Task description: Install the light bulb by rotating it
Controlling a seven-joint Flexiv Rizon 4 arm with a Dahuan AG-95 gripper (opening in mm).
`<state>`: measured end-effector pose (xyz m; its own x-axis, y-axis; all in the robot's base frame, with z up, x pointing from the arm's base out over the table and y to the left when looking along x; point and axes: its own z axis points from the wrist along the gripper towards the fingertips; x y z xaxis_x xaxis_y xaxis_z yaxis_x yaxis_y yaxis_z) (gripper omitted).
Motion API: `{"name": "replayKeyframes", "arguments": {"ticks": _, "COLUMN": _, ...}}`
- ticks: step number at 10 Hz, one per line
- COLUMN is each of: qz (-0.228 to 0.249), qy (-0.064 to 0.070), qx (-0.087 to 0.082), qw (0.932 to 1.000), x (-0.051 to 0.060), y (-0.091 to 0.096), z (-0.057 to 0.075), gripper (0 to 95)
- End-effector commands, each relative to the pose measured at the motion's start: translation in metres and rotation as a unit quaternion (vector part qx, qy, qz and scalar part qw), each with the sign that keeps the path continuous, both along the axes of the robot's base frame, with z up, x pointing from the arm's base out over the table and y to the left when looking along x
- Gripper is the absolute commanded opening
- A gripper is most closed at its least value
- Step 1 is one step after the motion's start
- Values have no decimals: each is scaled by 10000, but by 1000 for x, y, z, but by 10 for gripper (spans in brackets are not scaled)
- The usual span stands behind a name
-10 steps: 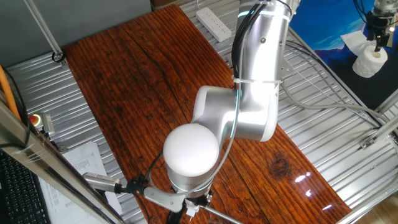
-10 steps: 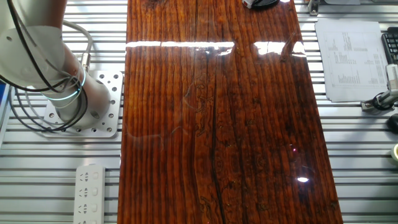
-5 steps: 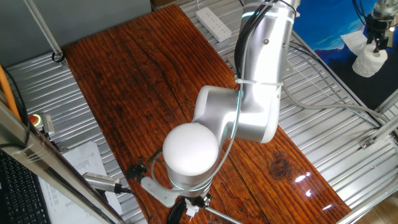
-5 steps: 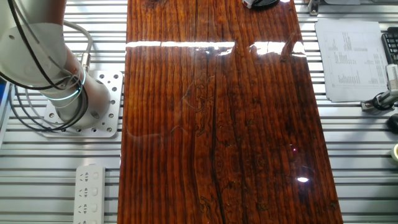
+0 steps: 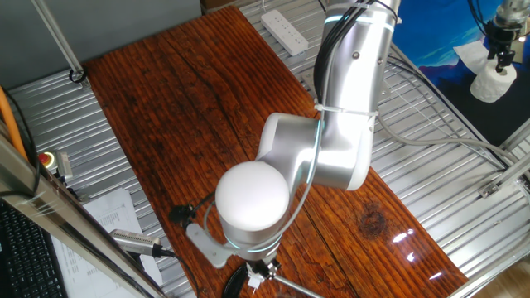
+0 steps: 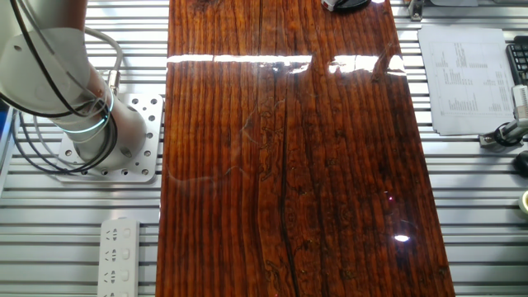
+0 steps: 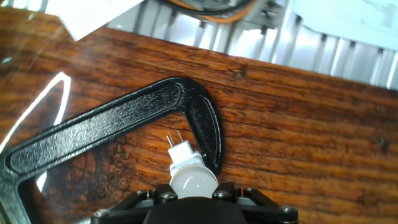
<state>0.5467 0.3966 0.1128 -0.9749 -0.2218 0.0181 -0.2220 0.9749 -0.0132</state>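
1. Claw [image 7: 193, 199]: only its dark body shows at the 6 o'clock edge of the hand view. The bulb [image 7: 189, 174] sits at its front, dome toward the camera. The claw is holding the bulb.
2. Bulb: white frosted dome seated in a pale socket, with two thin pins [image 7: 175, 139] pointing toward 12 o'clock, tilted slightly left. The pins are bare and seated in nothing.
3. Black clamp [image 7: 118, 134]: a curved black arm lies across the worktop [image 7: 311, 143], running from 8 o'clock up to a bend near centre, then hooking down just right of the socket. Contact between socket and clamp cannot be confirmed.
4. The socket is identifiable in the hand view. In one fixed view the arm [image 5: 319, 157] hides the working area; in the other fixed view only the arm's base shows.
5. Step in hand, as judged: rotating the bulb in its socket.
6. Next move, as judged: keep rotating the bulb in its socket.
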Motion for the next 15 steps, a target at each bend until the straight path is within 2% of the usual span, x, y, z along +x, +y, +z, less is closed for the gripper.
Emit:
{"name": "replayKeyframes", "arguments": {"ticks": 1, "qz": -275, "qy": -10, "qx": 41, "qw": 9996, "x": -1, "y": -1, "z": -1, "gripper": 190}}
{"name": "replayKeyframes", "arguments": {"ticks": 3, "qz": -433, "qy": -14, "qx": 38, "qw": 9991, "x": -1, "y": -1, "z": 0, "gripper": 190}}
{"name": "replayKeyframes", "arguments": {"ticks": 4, "qz": -549, "qy": -17, "qx": 38, "qw": 9985, "x": -1, "y": -1, "z": 0, "gripper": 380}}
{"name": "replayKeyframes", "arguments": {"ticks": 6, "qz": -638, "qy": -23, "qx": 37, "qw": 9980, "x": -1, "y": -1, "z": 0, "gripper": 380}}
{"name": "replayKeyframes", "arguments": {"ticks": 7, "qz": -699, "qy": -29, "qx": 38, "qw": 9975, "x": -1, "y": -1, "z": 0, "gripper": 570}}
{"name": "replayKeyframes", "arguments": {"ticks": 11, "qz": -1017, "qy": -34, "qx": 23, "qw": 9948, "x": -1, "y": -2, "z": 0, "gripper": 570}}
{"name": "replayKeyframes", "arguments": {"ticks": 15, "qz": -970, "qy": -36, "qx": 1, "qw": 9953, "x": -1, "y": -3, "z": 0, "gripper": 570}}
